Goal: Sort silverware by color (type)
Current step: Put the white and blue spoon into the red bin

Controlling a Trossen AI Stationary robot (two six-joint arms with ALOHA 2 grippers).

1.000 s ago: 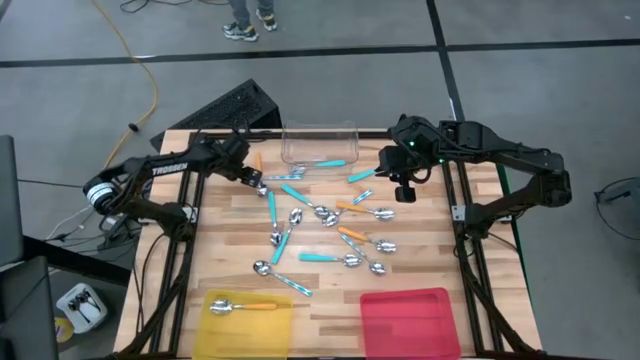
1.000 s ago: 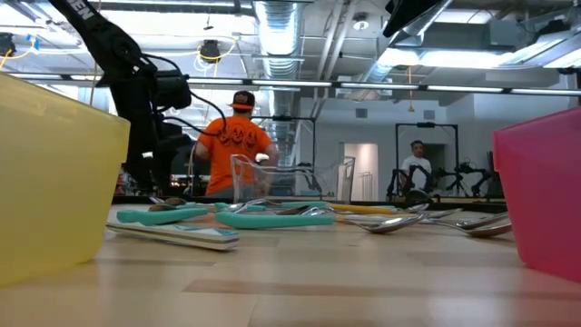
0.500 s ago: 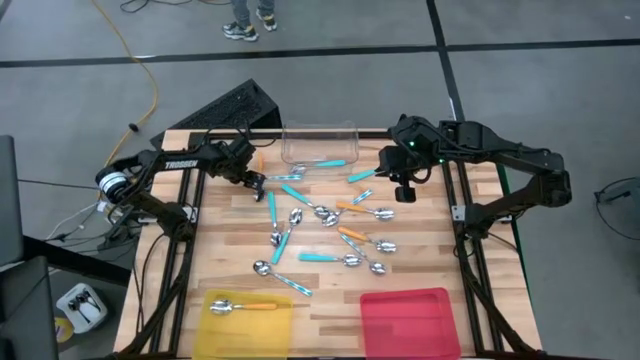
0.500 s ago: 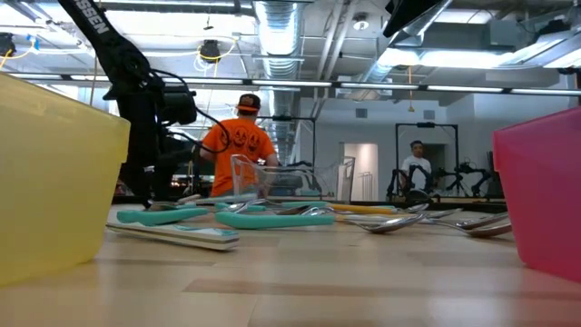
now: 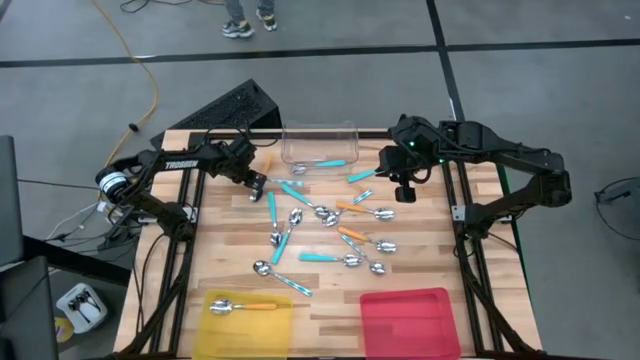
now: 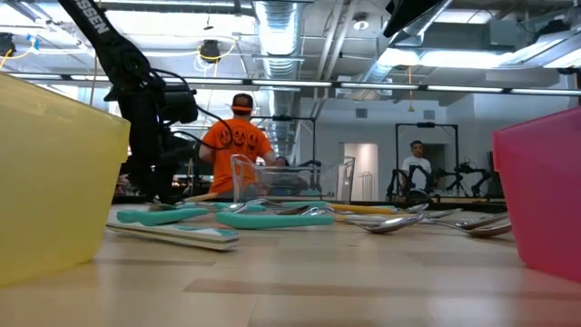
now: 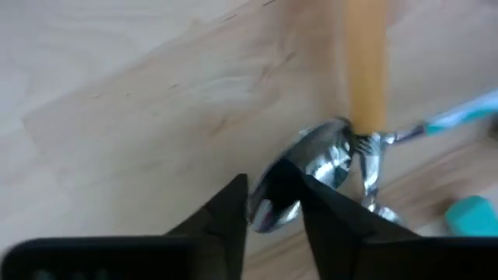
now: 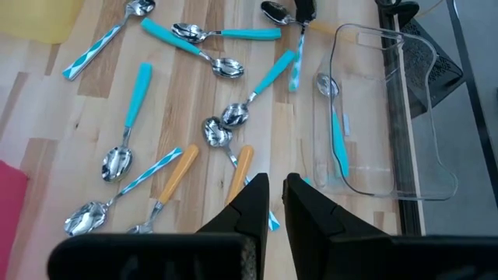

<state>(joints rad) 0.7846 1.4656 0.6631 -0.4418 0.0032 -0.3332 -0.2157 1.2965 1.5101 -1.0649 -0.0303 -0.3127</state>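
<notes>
A wooden table (image 5: 225,260) stands on a grey floor, with a clear tub (image 5: 320,143) at its far edge as landmark. Spoons (image 5: 330,235) with teal, orange and patterned handles lie scattered in front of the tub. Just left of the tub, the left gripper (image 7: 274,204) closes on the bowl of a patterned-handled spoon (image 7: 364,70). Right of the tub, the right gripper (image 5: 402,190) hovers, fingers nearly together, holding nothing.

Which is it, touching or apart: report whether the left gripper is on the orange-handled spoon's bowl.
Apart. In the left wrist view the left gripper has its two dark fingers closing around the shiny bowl of a patterned-handled spoon, not the orange-handled one.
</notes>
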